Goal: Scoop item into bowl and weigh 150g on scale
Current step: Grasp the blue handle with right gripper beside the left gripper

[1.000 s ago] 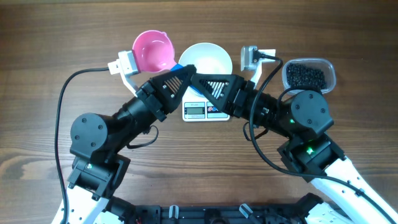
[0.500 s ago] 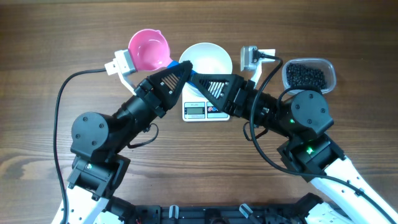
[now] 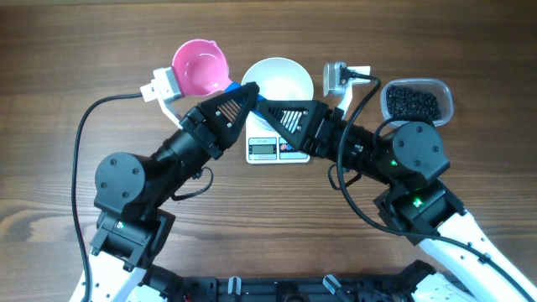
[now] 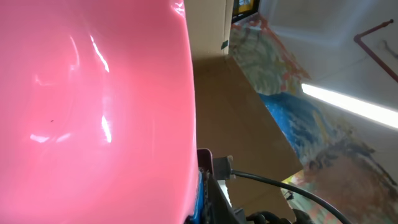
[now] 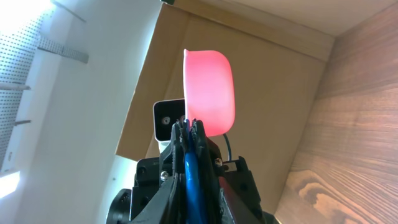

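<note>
pink scoop being passed between the two grippers above the bowl, nothing scooped yet

on the bench the white bowl looks empty and seems to sit on the scale, while all the black beans are over in the clear tub at the right, well apart from the scoop. the left gripper is clenched on the scoop's blue handle with the cup sticking out to the left. the right gripper sits right against it with dark fingers either side of that handle, but i can't tell if it's actually pinching yet. my take: get the right side firmly clamped before the left lets go, keep the cup level, then swing it to the tub and dig in shallow so the beans don't spill.
</note>
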